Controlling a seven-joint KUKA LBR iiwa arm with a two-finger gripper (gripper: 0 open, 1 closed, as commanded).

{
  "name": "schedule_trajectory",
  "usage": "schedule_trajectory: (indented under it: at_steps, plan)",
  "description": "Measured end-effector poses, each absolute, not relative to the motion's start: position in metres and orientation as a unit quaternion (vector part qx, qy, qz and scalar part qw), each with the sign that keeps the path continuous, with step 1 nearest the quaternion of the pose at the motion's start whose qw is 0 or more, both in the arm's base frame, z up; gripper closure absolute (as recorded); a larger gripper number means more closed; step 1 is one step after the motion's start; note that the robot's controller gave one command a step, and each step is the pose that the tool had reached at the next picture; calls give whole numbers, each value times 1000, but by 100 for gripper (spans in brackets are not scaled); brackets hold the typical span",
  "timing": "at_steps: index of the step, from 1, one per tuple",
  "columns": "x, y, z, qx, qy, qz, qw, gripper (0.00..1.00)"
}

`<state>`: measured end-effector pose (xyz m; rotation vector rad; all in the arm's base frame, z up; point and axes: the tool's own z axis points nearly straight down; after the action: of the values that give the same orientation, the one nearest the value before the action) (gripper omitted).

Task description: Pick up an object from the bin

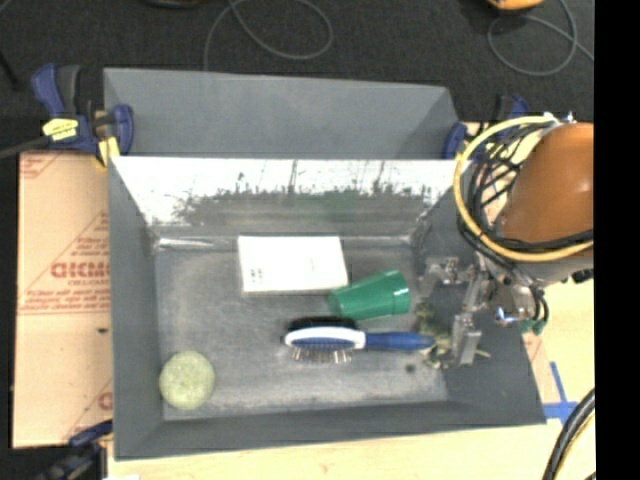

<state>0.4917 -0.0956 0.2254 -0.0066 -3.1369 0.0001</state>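
Reading from the near wall of the bin (300, 408), we meet a pale speckled ball (187, 379), then a blue-handled brush (330, 341) whose handle tip lies just beside the gripper (455, 318); whether it is open or closed we cannot tell. Farther back: a tipped green cup (372, 296), a white box (292, 264).

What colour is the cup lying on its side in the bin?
The cup is green; the camera view shows it clearly, just above the blue-handled brush.
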Motion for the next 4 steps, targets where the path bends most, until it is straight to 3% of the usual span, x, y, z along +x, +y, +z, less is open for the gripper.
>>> schedule_trajectory:
  at_steps: [1,2,3,4]
  plan:
    - [493,-95,230,0,-1000,1,-2,0]
    - [526,-89,165,39,-999,1,-4,0]
    - [568,-76,153,163,-987,0,0,0]
    - [603,-76,141,106,-994,0,-3,0]
